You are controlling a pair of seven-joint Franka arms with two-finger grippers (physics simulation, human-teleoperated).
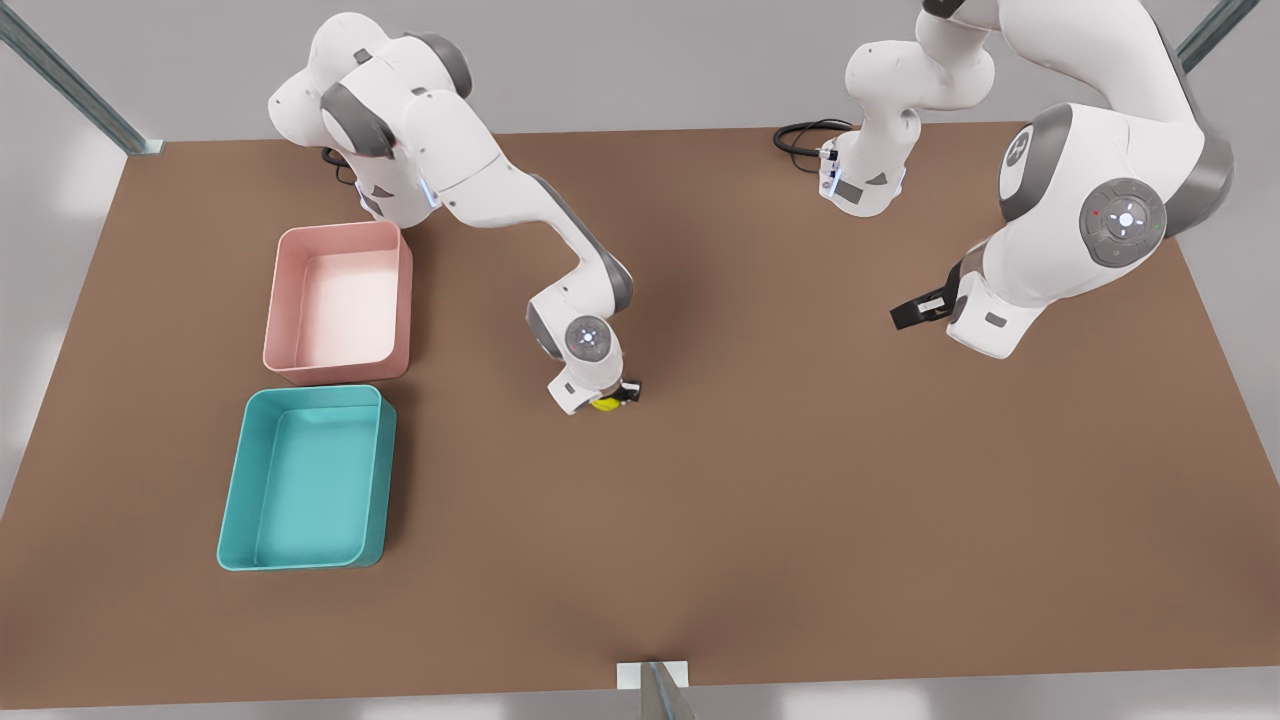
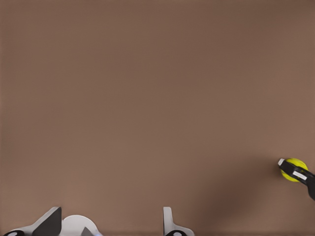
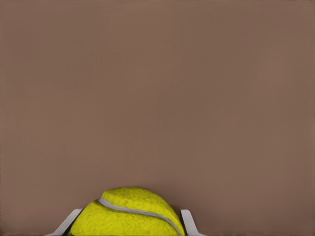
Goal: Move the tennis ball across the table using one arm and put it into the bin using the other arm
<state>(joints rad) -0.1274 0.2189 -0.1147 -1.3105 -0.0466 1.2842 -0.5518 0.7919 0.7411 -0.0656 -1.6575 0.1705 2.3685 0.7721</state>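
My right claw [image 1: 612,398] pinches the tennis ball [image 1: 604,403] at mid-surface [image 1: 800,480], right of the teal bin [image 1: 305,478]. My left claw [image 1: 915,312] waits, spread, far right. Remaining, by my judgement: carry and drop into bin.

Ball [image 1: 603,404]: we see a small yellow-green fuzzy ball with a pale seam [image 3: 129,215], low over the middle of the desk, between the fingers of the right gripper [image 1: 612,398].
Bin [image 1: 305,478]: we see a teal open-top tray, upright, at the front view's left, well apart from the ball.
Desk [image 1: 800,480]: flat, matte brown.
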